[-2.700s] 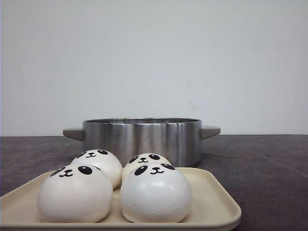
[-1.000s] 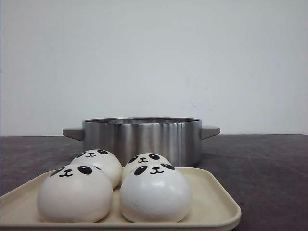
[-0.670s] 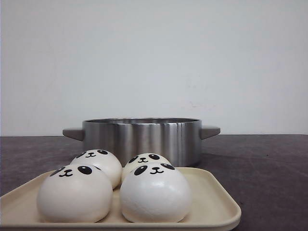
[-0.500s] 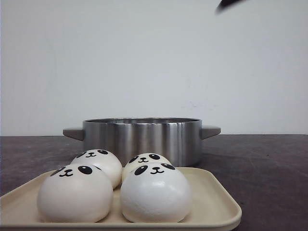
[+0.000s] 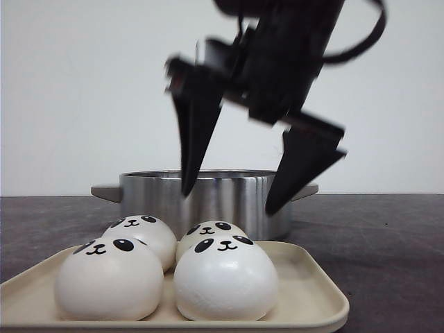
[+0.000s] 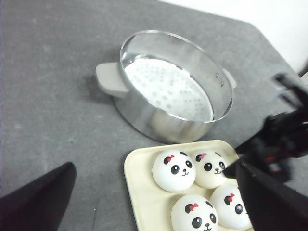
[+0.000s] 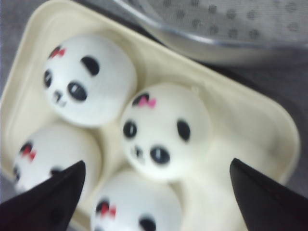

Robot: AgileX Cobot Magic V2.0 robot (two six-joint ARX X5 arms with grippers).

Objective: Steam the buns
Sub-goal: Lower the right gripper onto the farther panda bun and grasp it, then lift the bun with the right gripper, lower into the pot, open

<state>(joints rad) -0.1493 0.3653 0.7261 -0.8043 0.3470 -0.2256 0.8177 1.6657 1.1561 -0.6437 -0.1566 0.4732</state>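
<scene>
Right gripper [image 5: 232, 198]: fingers spread wide, empty, above the buns [image 5: 225, 277]. Left gripper [image 6: 154, 202]: fingers apart, empty. Four smooth white domes, black panda eyes and ears, red or pink bows, clustered on cream tray [image 5: 312, 291] just before steel steamer pot [image 5: 208, 198].

My front view: dark grey speckled table [image 5: 388, 236] carries two things directly. Steel steamer pot [image 5: 205, 198] with grey side handles sits at 12 o'clock, perforated insert visible inside from left wrist view. Cream tray [image 5: 316, 295] sits at 6 o'clock, just beside pot; I can't tell if touching. Tray bears the buns [image 5: 225, 284], four, clustered.
</scene>
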